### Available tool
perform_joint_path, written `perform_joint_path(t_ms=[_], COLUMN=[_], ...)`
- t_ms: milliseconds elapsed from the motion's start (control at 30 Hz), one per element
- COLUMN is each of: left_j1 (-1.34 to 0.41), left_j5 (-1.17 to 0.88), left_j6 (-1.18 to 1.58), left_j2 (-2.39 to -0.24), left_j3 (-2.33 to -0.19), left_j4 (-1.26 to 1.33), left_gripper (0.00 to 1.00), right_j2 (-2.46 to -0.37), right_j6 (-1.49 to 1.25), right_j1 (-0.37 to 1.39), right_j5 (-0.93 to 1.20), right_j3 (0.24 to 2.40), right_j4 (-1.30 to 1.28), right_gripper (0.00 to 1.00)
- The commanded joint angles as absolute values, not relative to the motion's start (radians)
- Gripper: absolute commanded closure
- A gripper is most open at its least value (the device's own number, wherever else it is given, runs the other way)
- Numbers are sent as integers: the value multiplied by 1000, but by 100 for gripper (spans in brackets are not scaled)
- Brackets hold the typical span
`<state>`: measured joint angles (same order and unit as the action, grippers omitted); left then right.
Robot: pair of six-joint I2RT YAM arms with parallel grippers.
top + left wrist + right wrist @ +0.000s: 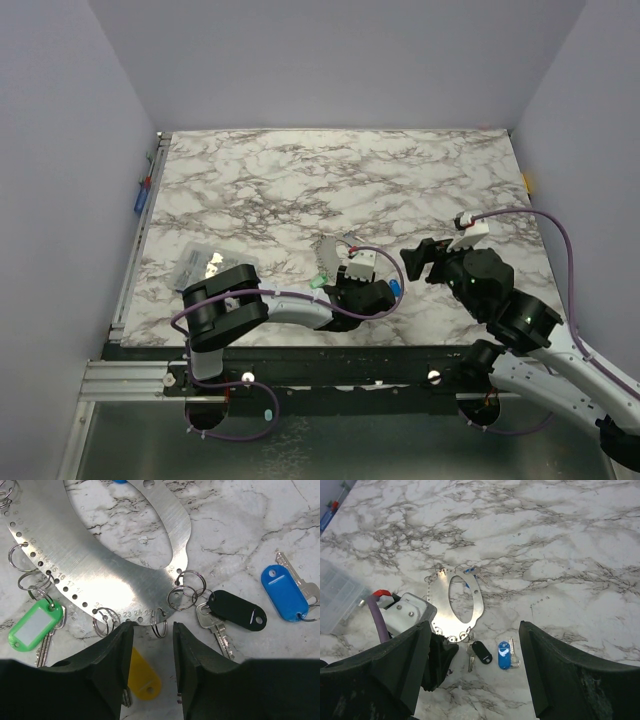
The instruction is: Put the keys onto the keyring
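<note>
The keyring is a flat silvery loop with an oval opening and numbered holes, lying on the marble; small split rings hang from its edge. A green-tagged key is on one ring at the left. Black-tagged and blue-tagged keys lie to the right. My left gripper is open, its tips at the keyring's near edge either side of a split ring. A yellow tag lies below, partly under the left finger. My right gripper hovers wide open and empty to the right of the keyring.
A clear plastic box sits at the table's left, near the left arm's base. Another blue-tagged key lies at the keyring's far end. The two arms are close together near the front edge, the right gripper just right of the left wrist.
</note>
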<state>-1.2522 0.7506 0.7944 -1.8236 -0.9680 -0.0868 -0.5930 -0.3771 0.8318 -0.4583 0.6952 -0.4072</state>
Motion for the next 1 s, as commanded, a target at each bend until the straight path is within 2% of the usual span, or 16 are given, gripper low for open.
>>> perform_joint_path(t_ms=[0, 567, 833, 933, 967], left_j1=[-1254, -1253, -1253, -1252, -1252], left_j5=[781, 783, 780, 783, 785], left_j6=[759, 749, 763, 765, 765], left_j2=[-1818, -1856, -1871, -1866, -1864], left_j3=[-967, -995, -991, -984, -982], left_j4=[-66, -53, -46, -39, -36], left_gripper=[57, 67, 83, 84, 88], right_j2=[-599, -607, -609, -609, -609], right_j6=[-388, -394, -395, -396, -397], right_j1=[838, 838, 838, 838, 838], right_j5=[-440, -427, -426, -423, -423], right_j3=[723, 725, 721, 720, 720], right_j4=[-425, -427, -434, -435, -437], right_gripper=[20, 20, 20, 20, 20])
